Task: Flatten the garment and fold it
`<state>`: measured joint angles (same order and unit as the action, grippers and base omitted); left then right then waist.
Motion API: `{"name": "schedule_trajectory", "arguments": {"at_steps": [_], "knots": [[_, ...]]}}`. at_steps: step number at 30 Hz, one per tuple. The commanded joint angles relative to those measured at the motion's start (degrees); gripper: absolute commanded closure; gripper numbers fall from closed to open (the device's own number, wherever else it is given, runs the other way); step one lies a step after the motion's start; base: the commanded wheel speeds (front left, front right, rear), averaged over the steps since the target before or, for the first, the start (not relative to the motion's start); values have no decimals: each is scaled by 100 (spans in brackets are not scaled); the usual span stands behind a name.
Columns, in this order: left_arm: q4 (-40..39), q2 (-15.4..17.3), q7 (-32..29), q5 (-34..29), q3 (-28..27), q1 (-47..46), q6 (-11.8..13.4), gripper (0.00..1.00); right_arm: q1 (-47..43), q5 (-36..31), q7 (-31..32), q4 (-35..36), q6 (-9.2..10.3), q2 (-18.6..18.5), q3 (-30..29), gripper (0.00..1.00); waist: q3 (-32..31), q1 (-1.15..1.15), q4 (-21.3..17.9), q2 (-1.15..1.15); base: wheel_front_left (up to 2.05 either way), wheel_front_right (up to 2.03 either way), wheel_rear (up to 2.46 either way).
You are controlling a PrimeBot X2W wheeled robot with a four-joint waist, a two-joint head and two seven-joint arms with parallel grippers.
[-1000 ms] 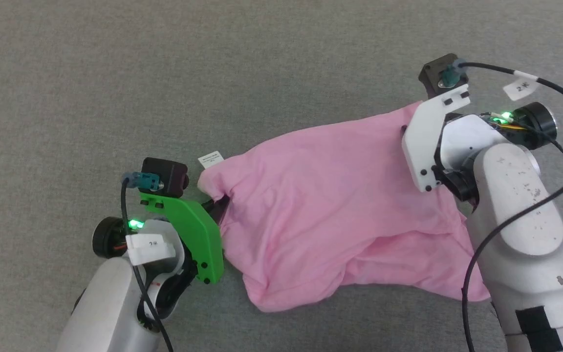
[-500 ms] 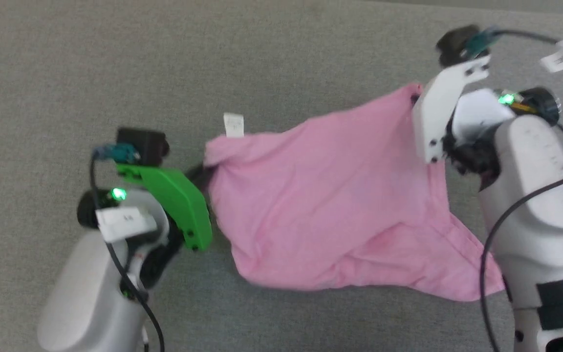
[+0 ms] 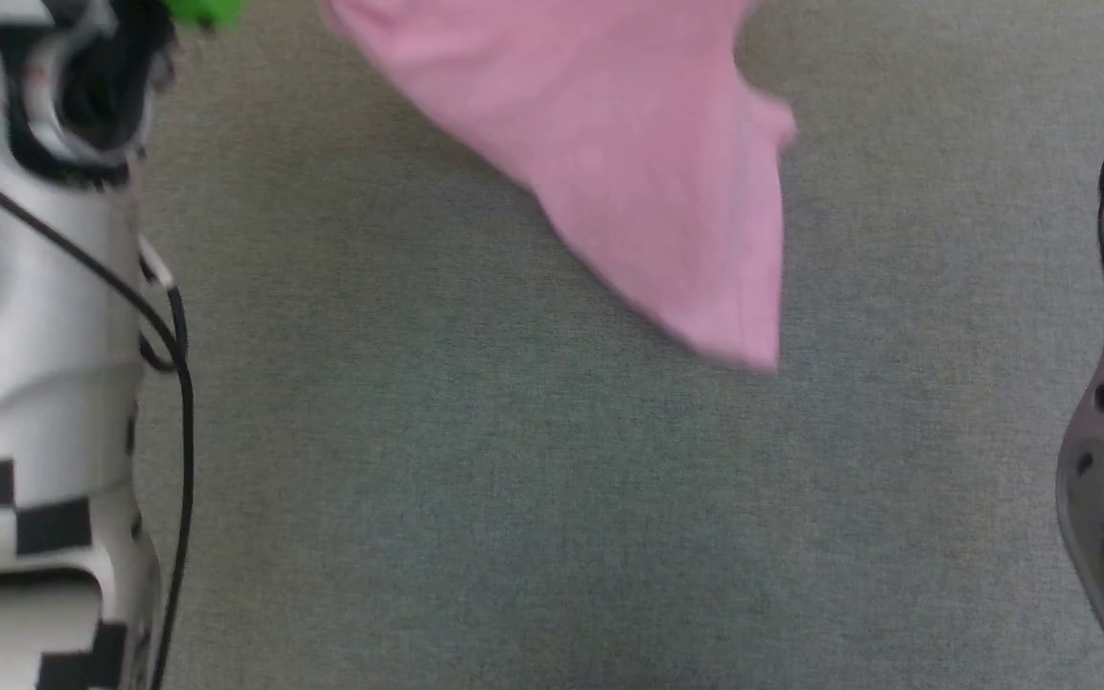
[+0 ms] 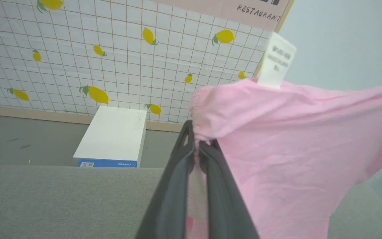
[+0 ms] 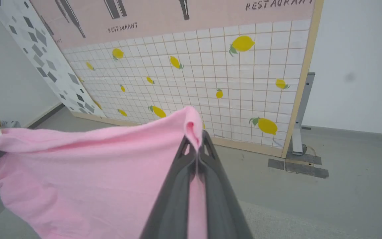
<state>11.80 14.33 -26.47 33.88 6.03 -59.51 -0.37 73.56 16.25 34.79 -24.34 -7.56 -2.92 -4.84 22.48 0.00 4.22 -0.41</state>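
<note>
1. Left wrist view is showing the left pincer [image 4: 196, 132] pressing its two dark fingers together on a gathered corner of the garment [image 4: 293, 139], just below the white label tag [image 4: 275, 61] that is standing up from the top edge.
2. Between the arms, the garment is hanging above the grey worktop [image 3: 514, 498]. In the head view its lower part is tapering to a blurred point, and I cannot tell whether that tip is touching the surface.
3. Right wrist view is showing the right pincer [image 5: 196, 142] pinching the opposite top corner, fingers closed on a small pink fold.
4. The fabric is looking thin, soft and light pink, sagging between the two grips with shallow creases.
5. I am judging the flattening step to be in hand, with the robot holding the piece up by its top edge. The next move is calling for drawing the pincers apart to tension that edge, then lowering the cloth so the hanging end is landing first and spreading without bunching.
</note>
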Motion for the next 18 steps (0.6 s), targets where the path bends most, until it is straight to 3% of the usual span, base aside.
{"name": "schedule_trajectory", "arguments": {"at_steps": [1, 6, 9, 14, 18], "knots": [[171, 10, 123, -47, -16, -301, 9, 100, 250, 21, -227, -96, 8, 0, -47, 100, 156, 0, -86, 41, 0, 0, 0], [791, 85, 643, -185, -108, -1132, -71, 100, 979, 197, -1042, -488, 8, 2, -105, 100, 274, 0, -99, 41, 0, 0, 0], [1043, 103, 978, -210, -92, -1305, -244, 100, 1154, 373, -1317, -701, 8, 3, 48, 100, 279, 0, -86, 41, 0, 0, 0], [1297, 39, 1488, -115, 0, -876, -499, 100, 818, 542, -1401, -666, 8, 3, 387, 100, 167, 0, -48, 41, 0, 0, 0], [1192, -43, 1808, 109, 160, -30, -640, 100, -60, 854, -1160, -134, 8, -70, 661, 100, -54, 0, -37, 41, 0, 0, 0]]}}
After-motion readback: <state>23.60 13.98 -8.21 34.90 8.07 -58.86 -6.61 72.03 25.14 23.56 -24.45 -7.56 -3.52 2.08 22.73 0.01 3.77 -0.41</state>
